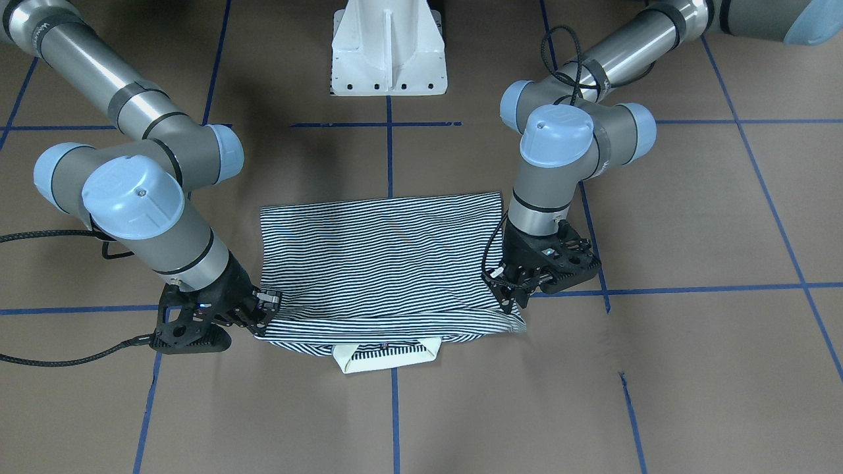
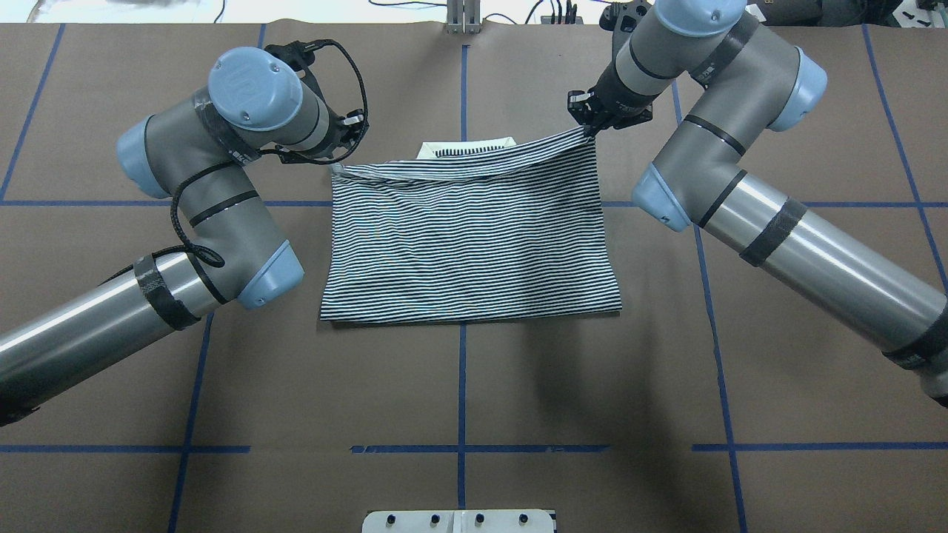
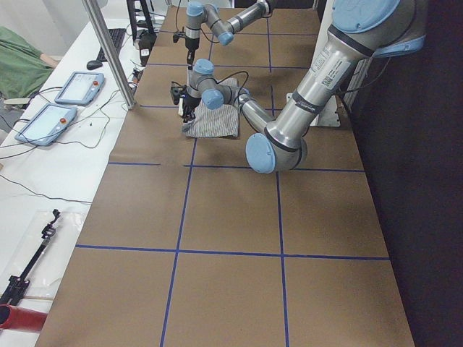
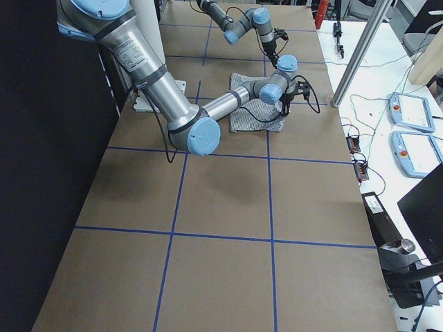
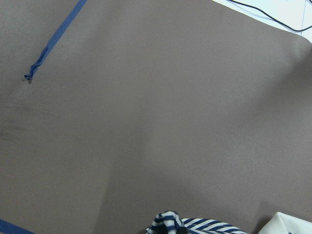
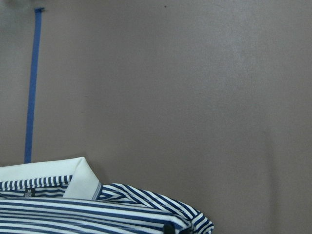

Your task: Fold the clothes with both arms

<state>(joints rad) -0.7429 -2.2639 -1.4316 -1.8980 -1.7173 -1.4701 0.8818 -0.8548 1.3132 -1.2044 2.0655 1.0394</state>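
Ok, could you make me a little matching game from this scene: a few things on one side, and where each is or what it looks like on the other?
Things:
1 left pincer
2 right pincer
3 collar
4 pedestal base

Descriptions:
A white, standing apart from the shirt
B cream, peeking from under the folded striped edge
C at the shirt corner on the overhead view's right
D at the shirt corner on the overhead view's left

Pairs: 1-D, 2-C, 3-B, 4-A

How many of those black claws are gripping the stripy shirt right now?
1. The left gripper has just let go of the striped shirt at the collar-end corner on the robot's left; the right gripper pinches the opposite collar-end corner. No other gripper shows.
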